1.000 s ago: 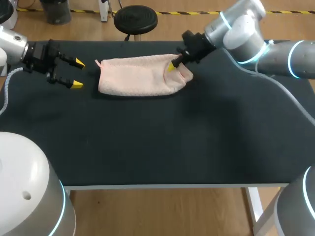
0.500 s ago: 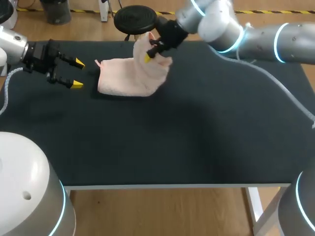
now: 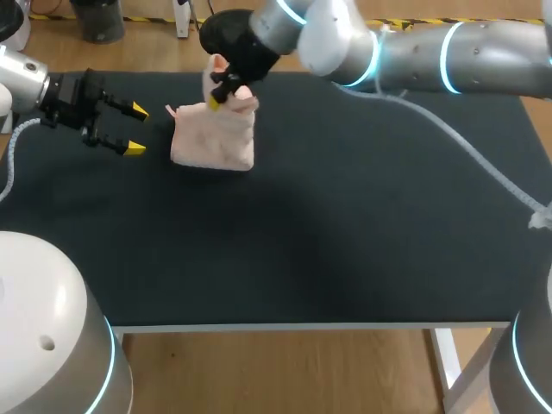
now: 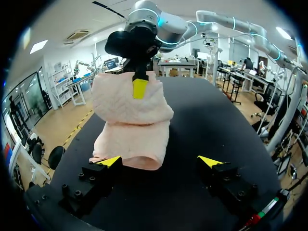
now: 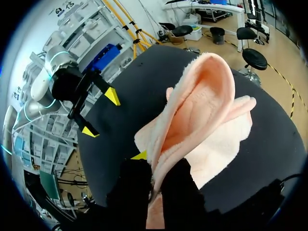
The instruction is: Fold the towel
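Note:
A pale pink towel [image 3: 214, 138] lies at the back left of the black table [image 3: 328, 224], one end lifted and carried over the rest. My right gripper [image 3: 217, 93] is shut on that raised end, above the towel's left part. In the right wrist view the towel [image 5: 202, 120] rises in a fold from between the fingers [image 5: 139, 155]. My left gripper [image 3: 134, 129] stands open just left of the towel, apart from it. From the left wrist the towel [image 4: 132, 125] sits ahead of the open gripper [image 4: 161, 161], slightly toward one finger, with my right gripper [image 4: 139, 89] pinching its top.
The table's back edge [image 3: 155, 74] runs close behind the towel. My right arm [image 3: 405, 52] stretches across the back of the table from the right.
My right gripper has carried the towel's right end up and leftward over the rest, so the towel now looks about half as wide. My left gripper has stayed still and open.

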Robot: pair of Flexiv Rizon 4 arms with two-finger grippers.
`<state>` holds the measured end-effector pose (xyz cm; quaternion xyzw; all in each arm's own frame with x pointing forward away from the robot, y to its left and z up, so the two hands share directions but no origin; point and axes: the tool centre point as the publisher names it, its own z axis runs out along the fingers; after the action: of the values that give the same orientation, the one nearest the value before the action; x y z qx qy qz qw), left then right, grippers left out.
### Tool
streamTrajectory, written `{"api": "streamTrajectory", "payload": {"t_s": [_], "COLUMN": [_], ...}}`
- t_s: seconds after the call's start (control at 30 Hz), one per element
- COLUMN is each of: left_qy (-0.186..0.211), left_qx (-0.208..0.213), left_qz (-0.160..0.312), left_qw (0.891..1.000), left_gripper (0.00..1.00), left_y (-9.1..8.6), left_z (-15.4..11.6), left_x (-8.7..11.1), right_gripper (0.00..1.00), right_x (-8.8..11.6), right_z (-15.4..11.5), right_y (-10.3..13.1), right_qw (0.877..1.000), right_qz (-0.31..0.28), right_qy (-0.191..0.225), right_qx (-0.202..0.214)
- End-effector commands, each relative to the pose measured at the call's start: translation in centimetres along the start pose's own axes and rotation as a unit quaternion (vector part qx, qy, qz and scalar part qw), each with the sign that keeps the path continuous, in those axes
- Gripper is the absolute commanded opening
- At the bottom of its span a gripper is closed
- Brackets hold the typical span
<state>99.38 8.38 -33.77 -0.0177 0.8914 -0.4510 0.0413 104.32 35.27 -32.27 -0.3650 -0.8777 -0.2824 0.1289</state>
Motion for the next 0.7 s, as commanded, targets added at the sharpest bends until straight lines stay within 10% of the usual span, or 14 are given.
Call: {"api": "streamTrajectory", "payload": {"t_s": [0.03,0.1,0.13,0.7], "left_qy": [-0.001,-0.001,-0.001,-0.001], "left_qx": [0.000,0.000,0.000,0.000], "left_qz": [0.001,0.001,0.001,0.001], "left_qw": [1.000,1.000,1.000,1.000], "left_gripper": [1.00,1.00,1.00,1.00], "left_y": [0.0,0.0,0.0,0.0], "left_z": [0.0,0.0,0.0,0.0], "left_x": [0.1,0.1,0.1,0.1], "right_gripper": [0.00,0.41,1.00,1.00], "right_x": [0.9,1.4,1.5,0.1], "right_z": [3.0,3.6,3.7,-2.1], "right_y": [2.1,2.6,2.6,3.3], "right_qw": [1.000,1.000,1.000,0.998], "right_qz": [-0.002,-0.017,-0.016,-0.035], "right_qy": [-0.009,-0.014,-0.019,-0.043], "right_qx": [0.019,0.022,0.019,-0.039]}}
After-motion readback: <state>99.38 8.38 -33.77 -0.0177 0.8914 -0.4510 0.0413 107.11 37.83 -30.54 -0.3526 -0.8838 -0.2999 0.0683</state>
